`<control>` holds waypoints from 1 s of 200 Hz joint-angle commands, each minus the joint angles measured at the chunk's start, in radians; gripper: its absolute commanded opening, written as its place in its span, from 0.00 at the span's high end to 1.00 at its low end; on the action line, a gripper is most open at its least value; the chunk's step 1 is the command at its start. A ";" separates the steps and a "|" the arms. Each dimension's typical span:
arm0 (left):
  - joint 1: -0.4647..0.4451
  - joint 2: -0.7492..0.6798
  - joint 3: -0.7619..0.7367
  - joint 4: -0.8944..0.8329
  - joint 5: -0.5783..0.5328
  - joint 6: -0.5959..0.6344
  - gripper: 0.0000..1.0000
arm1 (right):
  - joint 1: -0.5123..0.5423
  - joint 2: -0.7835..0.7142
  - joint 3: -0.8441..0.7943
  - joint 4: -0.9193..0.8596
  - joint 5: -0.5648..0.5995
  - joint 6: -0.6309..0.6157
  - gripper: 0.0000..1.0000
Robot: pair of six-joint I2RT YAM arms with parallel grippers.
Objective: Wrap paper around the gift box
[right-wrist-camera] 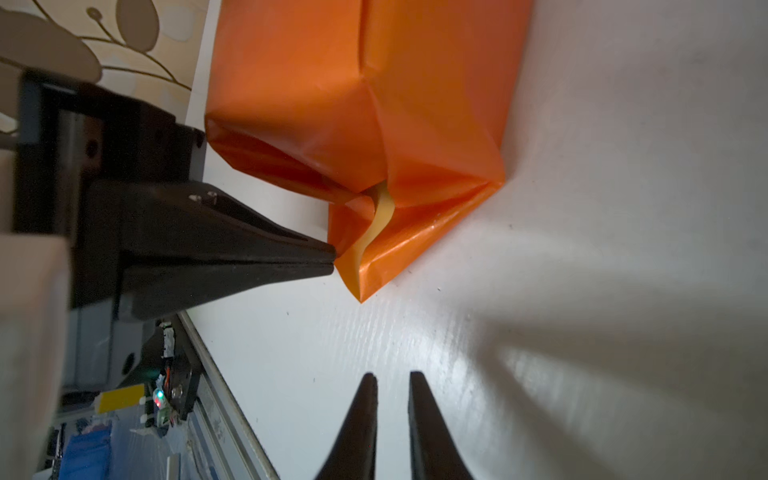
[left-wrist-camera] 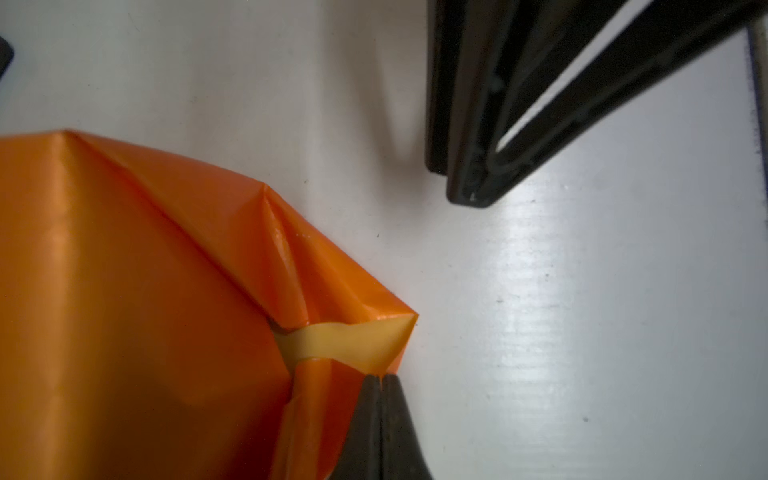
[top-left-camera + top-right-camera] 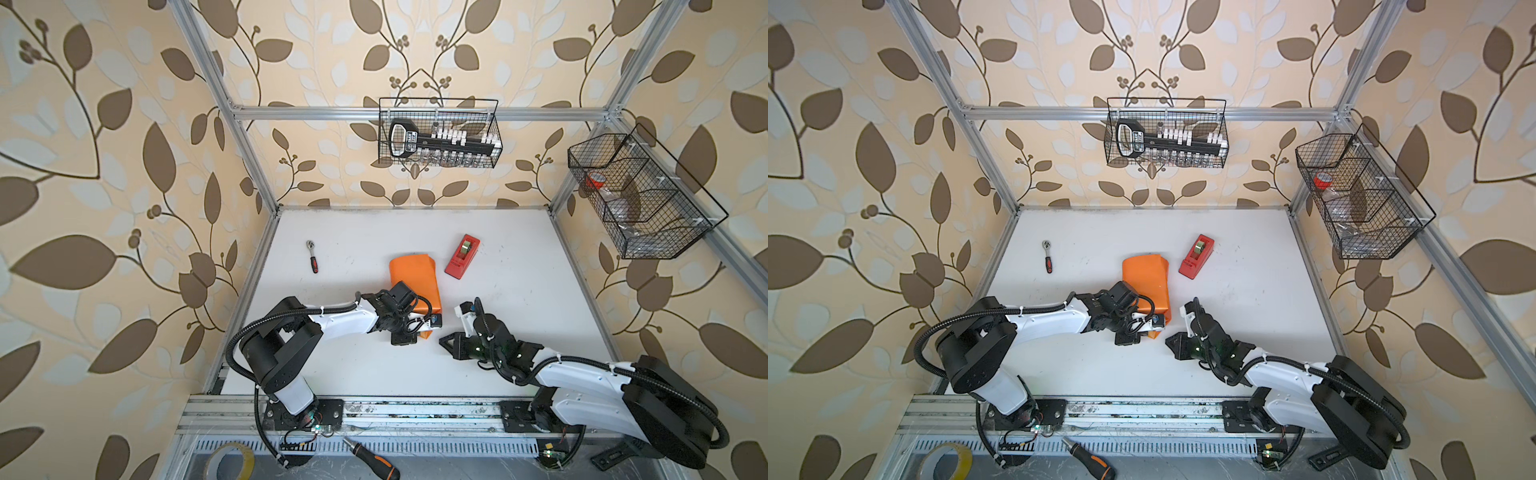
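My left gripper [image 1: 333, 261] is pinched tight on a folded corner of the orange paper [image 1: 316, 75], where the pale inside peeks out. The rest of the paper lies on the white table [image 1: 602, 270], out past those fingertips. My right gripper [image 1: 392, 380] shows a thin gap and holds nothing; that corner sits near, ahead of its tips, not touching. The box is hidden.

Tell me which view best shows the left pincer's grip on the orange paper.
The right wrist view: it sees the left pincer side-on, shut on the paper's folded corner. The left wrist view shows only its tips meeting the paper's edge. In both top views the arm's wrist mostly covers the grip.
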 commanded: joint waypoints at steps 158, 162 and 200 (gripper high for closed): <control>0.015 -0.060 -0.010 0.007 0.043 0.001 1.00 | 0.103 0.491 0.000 0.616 0.260 0.240 0.95; 0.015 -0.060 -0.011 0.007 0.041 0.000 1.00 | 0.104 0.494 0.000 0.625 0.263 0.242 0.95; 0.014 -0.070 -0.024 0.006 0.011 0.002 0.83 | 0.104 0.502 -0.007 0.661 0.278 0.247 0.95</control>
